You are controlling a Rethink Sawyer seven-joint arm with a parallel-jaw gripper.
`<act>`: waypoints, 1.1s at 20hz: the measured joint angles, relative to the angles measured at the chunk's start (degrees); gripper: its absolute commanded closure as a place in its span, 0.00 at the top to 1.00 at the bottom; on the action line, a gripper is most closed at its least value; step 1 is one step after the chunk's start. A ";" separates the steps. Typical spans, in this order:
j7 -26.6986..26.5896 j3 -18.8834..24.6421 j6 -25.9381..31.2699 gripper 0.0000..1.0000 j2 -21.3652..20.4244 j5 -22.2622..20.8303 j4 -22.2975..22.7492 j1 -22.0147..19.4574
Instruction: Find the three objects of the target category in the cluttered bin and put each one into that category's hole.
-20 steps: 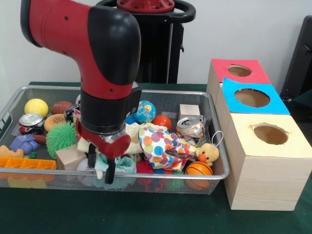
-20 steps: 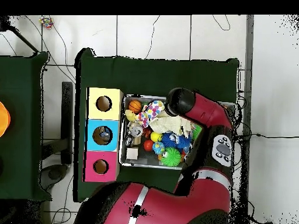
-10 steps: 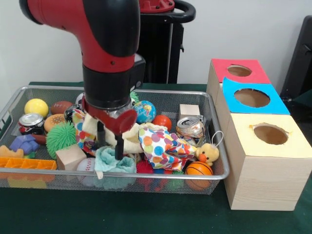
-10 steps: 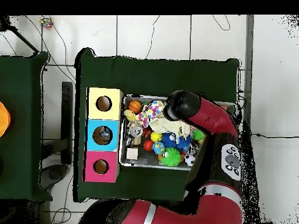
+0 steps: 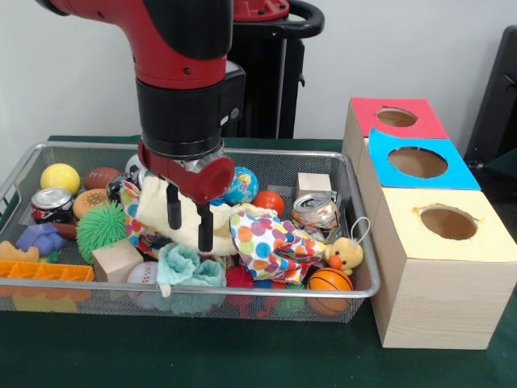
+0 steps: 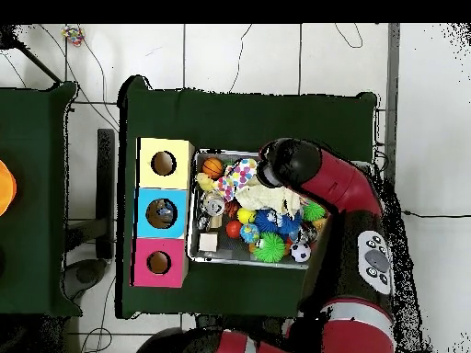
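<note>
Gripper (image 5: 187, 217): fingers spread apart, nothing between them, tips over the cream cloth (image 5: 182, 220) mid-bin (image 5: 242, 153).
Target category: not shown; soft items (cream cloth, dotted cloth (image 5: 266, 242), teal cloth (image 5: 187, 268)) lie heaped together in the bin, none yet in a box.
Boxes: yellow (image 5: 440, 267), blue (image 5: 420, 166), red (image 5: 396, 120), beside the bin.
Risk: a grab could drag neighbouring cloths along or snag the mesh, since they overlap.
Front view: fingers, clutter detail. Overhead view: the arm (image 6: 327, 184) hides the gripper; hole layout is plain.
</note>
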 measured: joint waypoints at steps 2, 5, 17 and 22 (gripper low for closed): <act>0.00 0.02 0.00 1.00 0.04 -0.34 0.00 -0.01; 0.00 0.02 -0.01 1.00 0.74 -1.38 0.00 0.00; 0.00 1.15 -0.22 1.00 4.14 -7.45 0.13 -0.24; 0.00 2.70 -4.31 1.00 5.02 -9.98 0.71 -1.08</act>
